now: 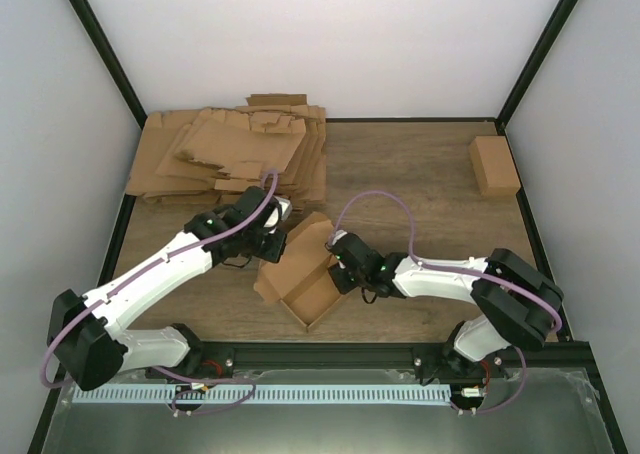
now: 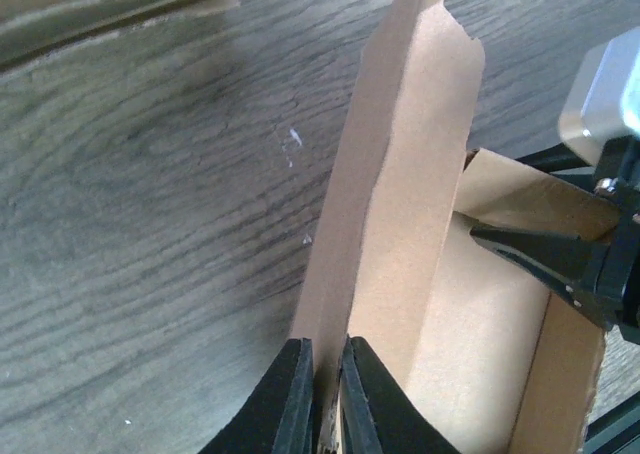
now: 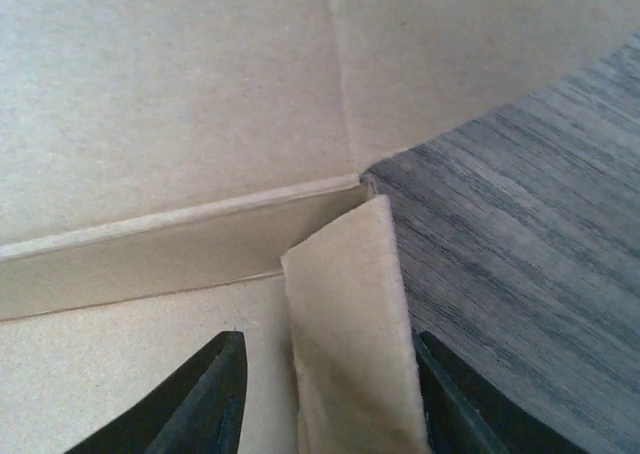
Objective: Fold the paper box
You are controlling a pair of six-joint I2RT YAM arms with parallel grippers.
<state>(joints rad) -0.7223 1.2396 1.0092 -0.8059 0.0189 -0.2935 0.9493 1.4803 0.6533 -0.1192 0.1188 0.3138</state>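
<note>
Pads (image 2: 285, 404) of the left tool (image 2: 323, 359) sit nearest the lens, with the lid panel of the paper box (image 1: 300, 279) rising between them. Box is a half-formed open tray on the desk (image 1: 430, 194), between the two arms and toward the near edge; heap of flat sheets (image 1: 230, 154) lies well apart at the far left. Likely trouble: the pinch is on the raised lid's edge, so any sideways pull could crease or tear the lid, or drag the light tray across the wood. Corner tab (image 3: 350, 324) is loose and curling, and a closing bite may fold it the wrong way or miss it. Both tools work close together on one small box, so a knock looks possible. Left tool: narrowed to a sliver, clamped on the lid's edge. Right tool (image 3: 335, 374): about half open, straddling the tab at the inside corner; one finger seems to brush its edge, the other stands clear, nothing gripped.
</note>
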